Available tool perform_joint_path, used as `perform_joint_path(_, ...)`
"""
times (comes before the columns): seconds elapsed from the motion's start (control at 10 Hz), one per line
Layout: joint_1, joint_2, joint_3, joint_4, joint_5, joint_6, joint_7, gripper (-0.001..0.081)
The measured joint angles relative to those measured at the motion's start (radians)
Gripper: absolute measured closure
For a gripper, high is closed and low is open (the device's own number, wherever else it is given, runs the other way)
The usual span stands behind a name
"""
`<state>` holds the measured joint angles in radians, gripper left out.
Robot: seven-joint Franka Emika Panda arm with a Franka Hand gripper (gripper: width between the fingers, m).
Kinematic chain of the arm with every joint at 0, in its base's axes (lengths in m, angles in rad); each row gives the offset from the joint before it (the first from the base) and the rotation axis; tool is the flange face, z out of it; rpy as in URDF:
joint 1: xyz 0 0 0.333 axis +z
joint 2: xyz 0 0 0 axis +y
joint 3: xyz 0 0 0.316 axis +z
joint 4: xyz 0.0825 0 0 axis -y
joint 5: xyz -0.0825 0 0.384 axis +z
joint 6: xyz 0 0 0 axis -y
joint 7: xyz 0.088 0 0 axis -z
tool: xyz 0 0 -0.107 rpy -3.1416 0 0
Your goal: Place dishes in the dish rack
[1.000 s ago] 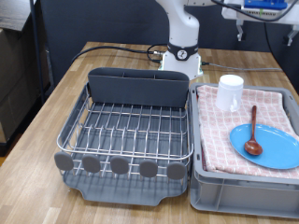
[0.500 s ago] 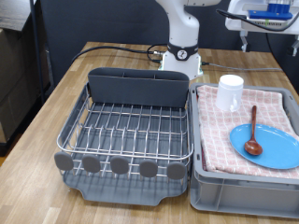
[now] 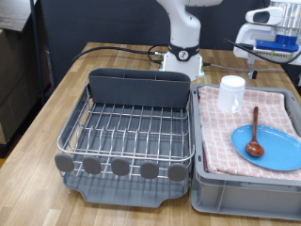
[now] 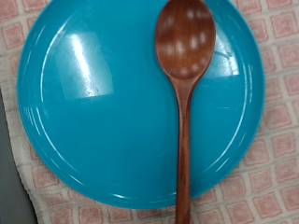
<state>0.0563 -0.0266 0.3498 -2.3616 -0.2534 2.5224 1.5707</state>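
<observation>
The light-blue plate [image 3: 278, 153] lies on pink checked cloth in the grey crate [image 3: 213, 193] at the exterior view's right. The reddish-brown wooden spoon [image 3: 254, 137] rests on the plate. The white cup [image 3: 231, 92] stands upside down at the crate's far end. The dish rack [image 3: 132, 132], with its tall grey trough [image 3: 138, 87], holds no dishes. My gripper [image 3: 256, 64] hangs high above the crate, right of the cup, touching nothing. The wrist view looks straight down on the plate [image 4: 93, 112] and spoon [image 4: 184, 56]; no fingers show there.
The rack and crate stand side by side on a wooden table [image 3: 66, 94]. The robot's white base [image 3: 184, 56] and a black cable [image 3: 113, 49] are behind the rack. Pink checked cloth [image 4: 271, 187] surrounds the plate.
My hand has come down and moved toward the exterior view's right, lower over the crate. The dishes and the rack have not moved.
</observation>
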Motion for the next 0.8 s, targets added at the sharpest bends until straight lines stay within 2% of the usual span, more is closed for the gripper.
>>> perform_joint_path(0.4, 0.005, 0.096, 0.004, -0.011, -0.073, 0.088, 0.086, 0.0003)
perform_joint_path(0.8, 0.005, 0.169, -0.010, -0.013, -0.146, 0.113, 0.128, 0.0003)
